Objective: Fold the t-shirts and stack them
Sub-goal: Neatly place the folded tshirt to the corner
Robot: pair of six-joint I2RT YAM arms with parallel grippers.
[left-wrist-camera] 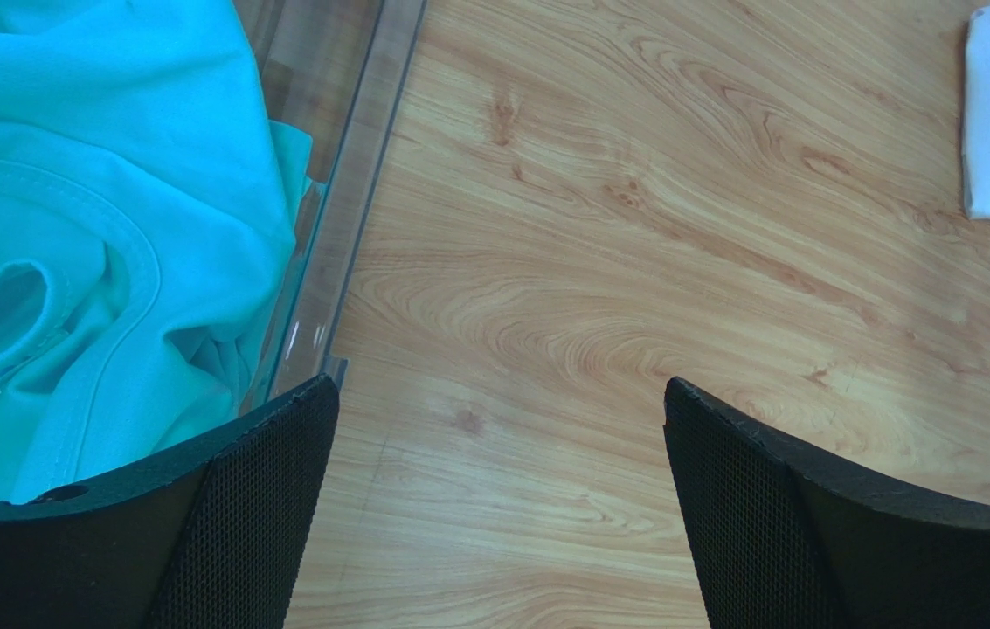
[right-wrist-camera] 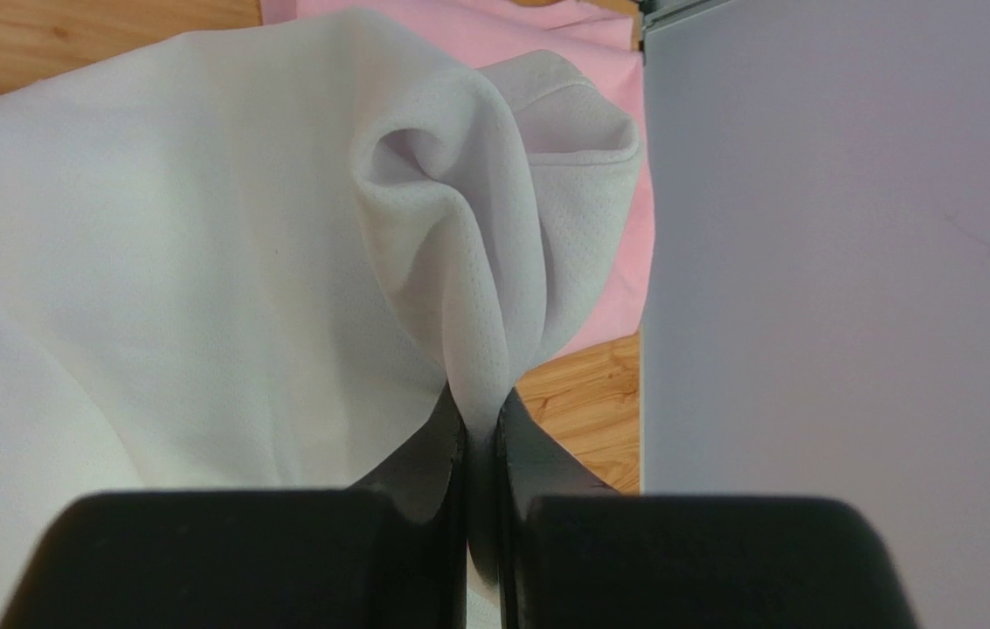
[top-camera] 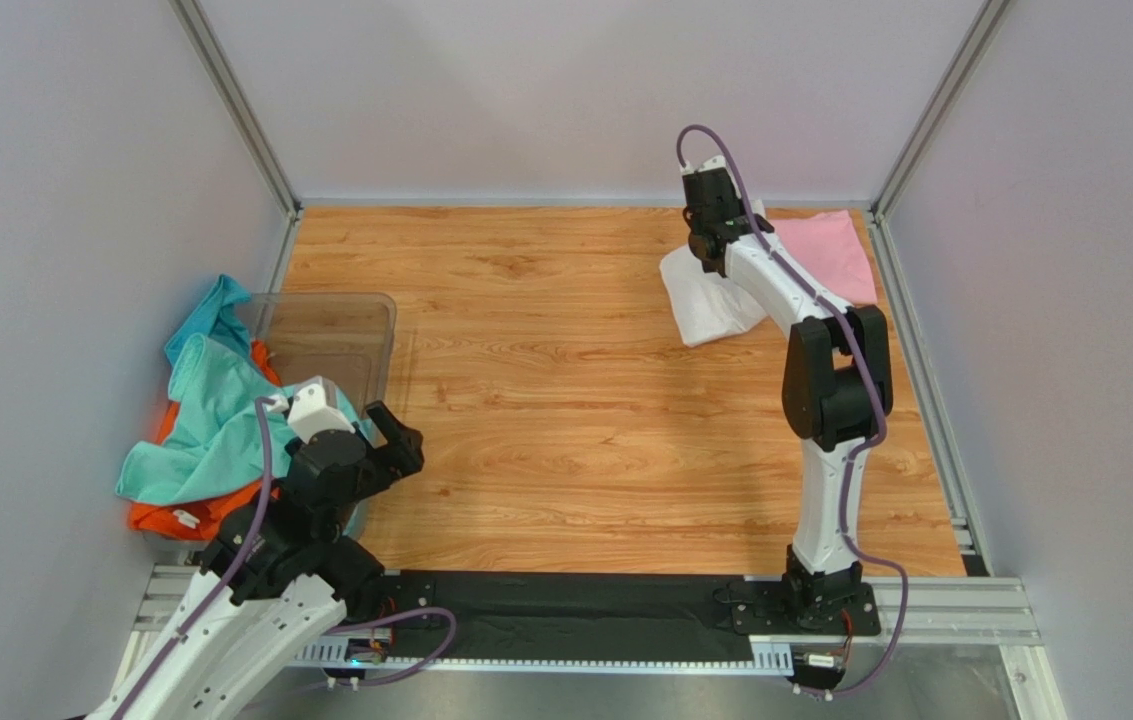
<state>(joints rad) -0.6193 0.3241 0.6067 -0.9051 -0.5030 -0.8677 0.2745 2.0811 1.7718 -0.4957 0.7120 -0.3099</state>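
Note:
My right gripper (top-camera: pixel 710 252) at the far right of the table is shut on a pinched fold of the white t-shirt (top-camera: pixel 707 305), which hangs lifted from it (right-wrist-camera: pixel 198 262). The pale pink t-shirt (top-camera: pixel 832 252) lies flat to the right of it near the back right corner; it also shows in the right wrist view (right-wrist-camera: pixel 605 39). My left gripper (top-camera: pixel 389 444) is open and empty over bare wood (left-wrist-camera: pixel 500 433), beside the clear bin. A teal t-shirt (top-camera: pixel 212 413) lies heaped over the bin's left side (left-wrist-camera: pixel 80 236), with an orange t-shirt (top-camera: pixel 182 513) under it.
The clear plastic bin (top-camera: pixel 362 323) stands at the left, its rim (left-wrist-camera: pixel 362 197) next to my left fingers. Grey walls with metal rails close the table on the left, back and right (right-wrist-camera: pixel 854 328). A black strip runs along the near edge (top-camera: pixel 572 600).

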